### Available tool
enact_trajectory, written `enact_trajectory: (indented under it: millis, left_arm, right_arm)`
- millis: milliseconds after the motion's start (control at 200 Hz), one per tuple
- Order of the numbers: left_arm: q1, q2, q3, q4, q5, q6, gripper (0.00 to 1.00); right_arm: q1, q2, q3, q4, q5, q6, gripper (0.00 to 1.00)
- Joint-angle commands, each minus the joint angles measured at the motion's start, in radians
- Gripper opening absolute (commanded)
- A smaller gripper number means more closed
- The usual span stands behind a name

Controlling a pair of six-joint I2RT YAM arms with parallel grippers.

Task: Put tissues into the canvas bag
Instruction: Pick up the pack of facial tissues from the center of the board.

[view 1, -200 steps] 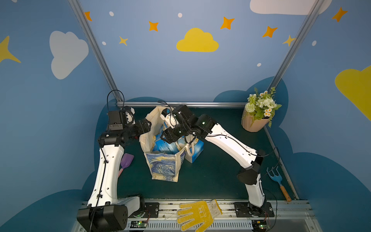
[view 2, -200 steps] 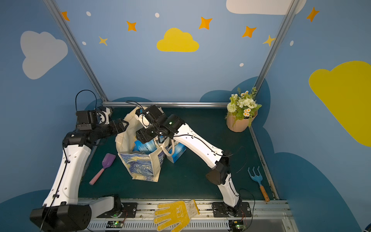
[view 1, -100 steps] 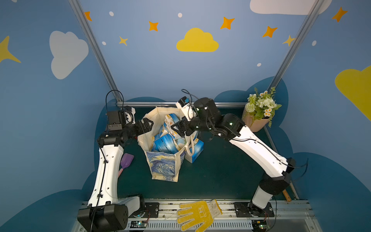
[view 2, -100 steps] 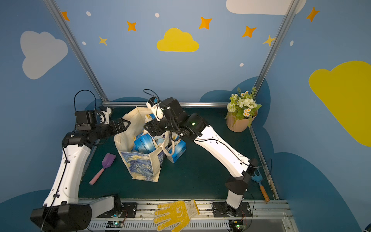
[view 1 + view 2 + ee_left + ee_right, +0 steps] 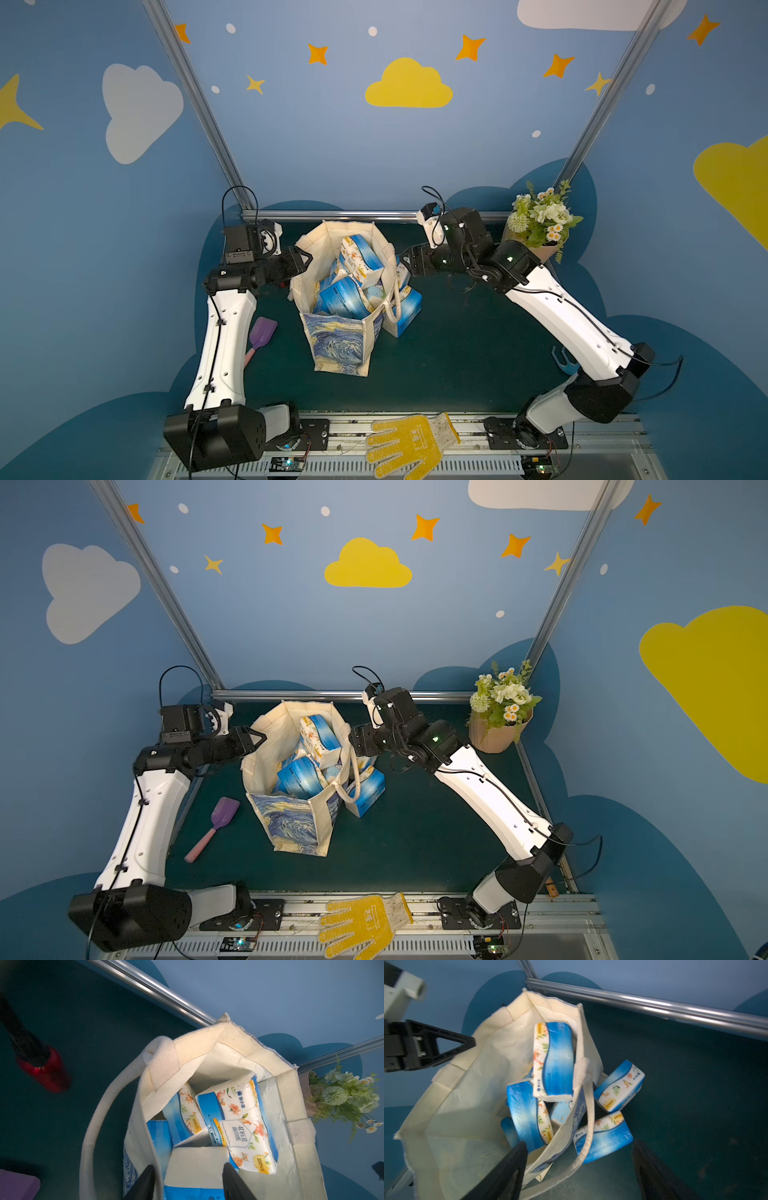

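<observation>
We see the left claw [image 5: 306, 256] open astride the left rim of the tall cream canvas bag [image 5: 336, 345] with the swirly blue-yellow print, the mouth wide. The right claw [image 5: 409, 261] hangs released and empty just beside the bag's right wall.

The bag stands upright on the dark green worktop [image 5: 457, 353], mouth up. Several soft blue-and-white tissue packs are inside, one standing on end [image 5: 359, 253] against the right wall.

Two loose packs lie outside by that wall. The lower pack [image 5: 604, 1138] lies flat on the worktop. The upper pack [image 5: 619, 1084] is tilted, seemingly propped on it. Their long axes run roughly parallel, slanting out from the bag.

We judge the step in hand is fetching a loose pack. We'd take the upper one first, jaws across its short width, because the cream strap handle [image 5: 588, 1118] drapes over the lower one and could snag. The pack should be lifted clear of the rim before release.
</observation>
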Motion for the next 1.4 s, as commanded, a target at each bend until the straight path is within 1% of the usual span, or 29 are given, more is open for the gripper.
enact_trajectory:
  millis: [0, 95, 195, 210, 240, 260, 295, 315, 336, 356, 371, 396, 401, 416, 446, 526, 606, 696, 811, 961, 982, 997, 1022, 1047, 1152, 1297, 1397]
  left_arm:
    - [0.003, -0.013, 0.037, -0.029, 0.003, 0.009, 0.03]
    - [0.003, -0.022, 0.032, -0.023, -0.015, 0.016, 0.03]
    - [0.002, -0.041, 0.001, 0.032, -0.04, 0.009, 0.04]
    - [0.002, -0.042, -0.003, 0.039, -0.037, 0.009, 0.08]
    - [0.002, -0.041, -0.007, 0.049, -0.031, 0.009, 0.26]
    - [0.002, -0.04, -0.01, 0.055, -0.025, 0.007, 0.35]
    - [0.002, -0.038, -0.016, 0.068, -0.013, 0.003, 0.45]
    - [0.002, -0.036, -0.019, 0.074, -0.013, 0.0, 0.47]
    - [0.002, -0.034, -0.02, 0.077, -0.009, -0.004, 0.47]
    - [0.002, -0.032, -0.021, 0.081, -0.006, -0.006, 0.43]
    - [0.003, -0.03, -0.021, 0.083, -0.005, -0.007, 0.32]
    - [0.002, -0.029, -0.021, 0.086, -0.002, -0.008, 0.08]
    - [0.002, -0.028, -0.021, 0.086, -0.001, -0.008, 0.06]
    - [0.003, -0.025, -0.019, 0.084, -0.006, -0.009, 0.04]
    - [0.003, -0.022, -0.018, 0.081, -0.001, -0.006, 0.03]
    - [0.003, -0.018, -0.02, 0.087, 0.031, 0.002, 0.03]
    - [0.003, -0.012, -0.024, 0.092, -0.001, -0.008, 0.04]
    - [0.004, -0.007, -0.02, 0.074, -0.008, 0.02, 0.04]
    - [0.004, -0.008, -0.023, 0.057, -0.011, 0.048, 0.03]
    - [0.004, -0.041, -0.054, 0.098, -0.078, 0.046, 0.04]
    - [0.003, -0.042, -0.054, 0.099, -0.087, 0.044, 0.05]
    - [0.003, -0.043, -0.055, 0.099, -0.094, 0.045, 0.09]
    - [0.003, -0.044, -0.054, 0.098, -0.102, 0.048, 0.2]
    - [0.003, -0.042, -0.054, 0.098, -0.109, 0.049, 0.27]
    - [0.003, -0.049, -0.059, 0.114, -0.131, 0.043, 0.45]
    - [0.003, -0.051, -0.057, 0.122, -0.133, 0.043, 0.46]
    - [0.003, -0.051, -0.052, 0.115, -0.135, 0.055, 0.45]
  right_arm:
    - [-0.024, 0.011, -0.045, -0.087, 0.031, 0.105, 0.81]
    - [-0.033, 0.022, -0.115, -0.075, 0.028, 0.166, 0.82]
    - [-0.044, 0.042, -0.191, -0.028, 0.013, 0.249, 0.87]
    - [-0.046, 0.048, -0.201, -0.02, 0.008, 0.259, 0.88]
    - [-0.047, 0.064, -0.214, -0.006, 0.0, 0.275, 0.89]
    - [-0.047, 0.077, -0.221, -0.001, -0.008, 0.287, 0.89]
    - [-0.047, 0.103, -0.223, 0.002, -0.026, 0.297, 0.89]
    - [-0.047, 0.118, -0.221, 0.0, -0.035, 0.302, 0.89]
    - [-0.047, 0.134, -0.218, -0.004, -0.042, 0.31, 0.89]
    - [-0.046, 0.151, -0.214, -0.009, -0.05, 0.322, 0.89]
    - [-0.047, 0.163, -0.211, -0.012, -0.058, 0.328, 0.89]
    - [-0.046, 0.182, -0.207, -0.015, -0.071, 0.34, 0.89]
    - [-0.046, 0.186, -0.207, -0.016, -0.073, 0.342, 0.89]
    - [-0.044, 0.195, -0.207, -0.012, -0.076, 0.349, 0.89]
    - [-0.04, 0.217, -0.209, -0.003, -0.081, 0.361, 0.89]
    - [-0.034, 0.263, -0.211, 0.013, -0.07, 0.393, 0.89]
    - [-0.034, 0.295, -0.214, 0.041, -0.066, 0.426, 0.89]
    - [-0.034, 0.305, -0.228, 0.073, -0.063, 0.459, 0.89]
    - [-0.036, 0.271, -0.282, 0.127, -0.064, 0.489, 0.9]
    - [-0.041, 0.181, -0.378, 0.203, -0.045, 0.519, 0.9]
    - [-0.042, 0.167, -0.389, 0.213, -0.037, 0.523, 0.9]
    - [-0.042, 0.158, -0.397, 0.217, -0.03, 0.527, 0.9]
    - [-0.043, 0.146, -0.406, 0.219, -0.02, 0.533, 0.9]
    - [-0.045, 0.139, -0.413, 0.217, -0.003, 0.543, 0.9]
    - [-0.058, 0.161, -0.396, 0.183, 0.011, 0.55, 0.9]
    - [-0.062, 0.259, -0.306, 0.124, -0.038, 0.547, 0.9]
    - [-0.062, 0.313, -0.267, 0.133, -0.058, 0.556, 0.91]
